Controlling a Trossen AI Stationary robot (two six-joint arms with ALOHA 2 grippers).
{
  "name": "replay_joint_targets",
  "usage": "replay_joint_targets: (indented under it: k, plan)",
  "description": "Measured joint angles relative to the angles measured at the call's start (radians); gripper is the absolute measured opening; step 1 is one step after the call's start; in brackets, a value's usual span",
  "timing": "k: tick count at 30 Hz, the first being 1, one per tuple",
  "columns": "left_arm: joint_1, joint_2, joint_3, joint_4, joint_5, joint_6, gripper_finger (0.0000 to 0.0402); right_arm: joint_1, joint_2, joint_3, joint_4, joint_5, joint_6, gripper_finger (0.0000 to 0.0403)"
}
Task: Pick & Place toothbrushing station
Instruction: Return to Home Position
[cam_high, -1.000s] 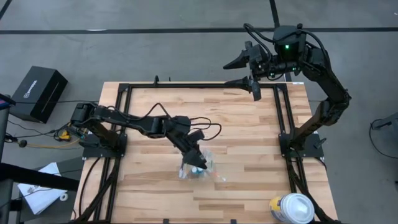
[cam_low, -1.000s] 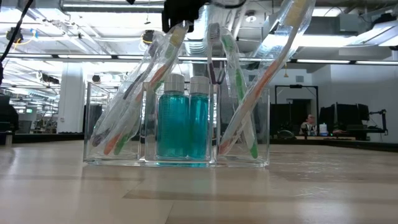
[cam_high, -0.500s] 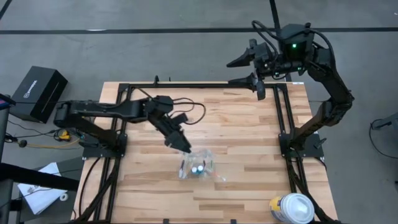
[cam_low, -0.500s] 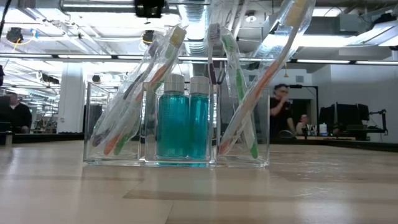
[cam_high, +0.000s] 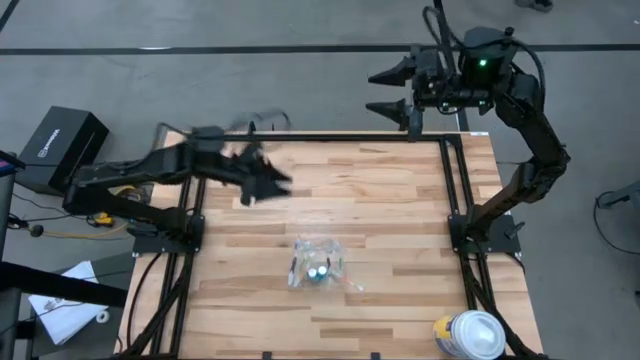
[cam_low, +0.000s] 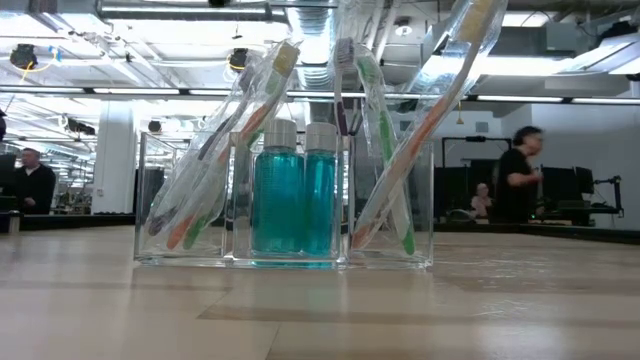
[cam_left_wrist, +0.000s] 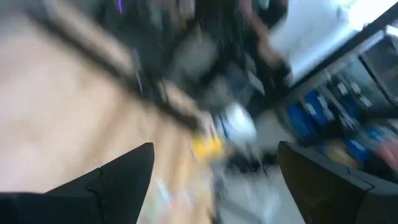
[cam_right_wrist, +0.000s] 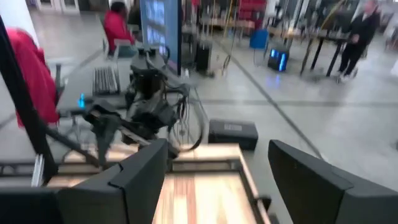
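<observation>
While the left end effector (cam_left_wrist: 216, 147) and right end effector (cam_right_wrist: 217, 143) gape, toothbrushes (cam_low: 441, 98) crowd a clear holder (cam_low: 143, 205).

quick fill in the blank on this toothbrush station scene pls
The teal bottles stand in the transparent organizer's ____ compartment.
The white-lidded canister stands on the ____ arm's side of the table.
The left gripper and right gripper are both ____, holding nothing.
Missing words: middle; right; open.
</observation>
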Motion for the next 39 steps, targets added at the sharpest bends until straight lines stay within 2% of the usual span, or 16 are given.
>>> replay_joint_targets:
  k: [5, 8, 12, 15, 18, 22, 24, 26, 30, 36, 39]
  plan:
    - [0.017, -0.105, 0.001, 0.181, -0.231, 0.205, 0.0317, 0.001, 0.0, 0.0, 0.132, -0.001, 0.042, 0.027]
    - [0.017, -0.184, 0.001, 0.182, -0.326, 0.306, 0.0302, 0.001, -0.02, -0.001, 0.153, 0.006, 0.054, 0.027]
    - [0.017, -0.294, 0.001, 0.175, -0.374, 0.406, 0.0273, 0.005, -0.089, 0.0, 0.146, 0.059, 0.117, 0.027]
    - [0.017, -0.368, 0.001, 0.18, -0.378, 0.476, 0.0224, 0.044, -0.14, 0.0, 0.15, 0.111, 0.126, 0.026]
    - [0.017, -0.429, 0.001, 0.182, -0.377, 0.52, 0.0148, 0.124, -0.163, 0.001, 0.153, 0.156, 0.114, 0.0214]
    - [0.017, -0.505, 0.001, 0.187, -0.377, 0.555, 0.0035, 0.213, -0.162, 0.0, 0.148, 0.204, 0.092, 0.0101]
    - [0.017, -0.537, 0.001, 0.193, -0.375, 0.567, 0.0012, 0.242, -0.155, 0.0, 0.149, 0.229, 0.067, 0.0042]
    - [0.017, -0.565, 0.001, 0.198, -0.375, 0.569, 0.0013, 0.261, -0.153, 0.0, 0.148, 0.238, 0.043, 0.0012]
    - [0.017, -0.603, 0.001, 0.199, -0.375, 0.57, 0.0012, 0.266, -0.137, 0.0, 0.158, 0.25, 0.067, 0.0038]
    - [0.017, -0.628, 0.001, 0.211, -0.375, 0.569, 0.0002, 0.265, -0.118, -0.001, 0.167, 0.249, 0.23, 0.0074]
    - [0.017, -0.626, 0.001, 0.21, -0.373, 0.547, 0.0002, 0.265, -0.108, 0.001, 0.154, 0.249, 0.178, 0.0077]
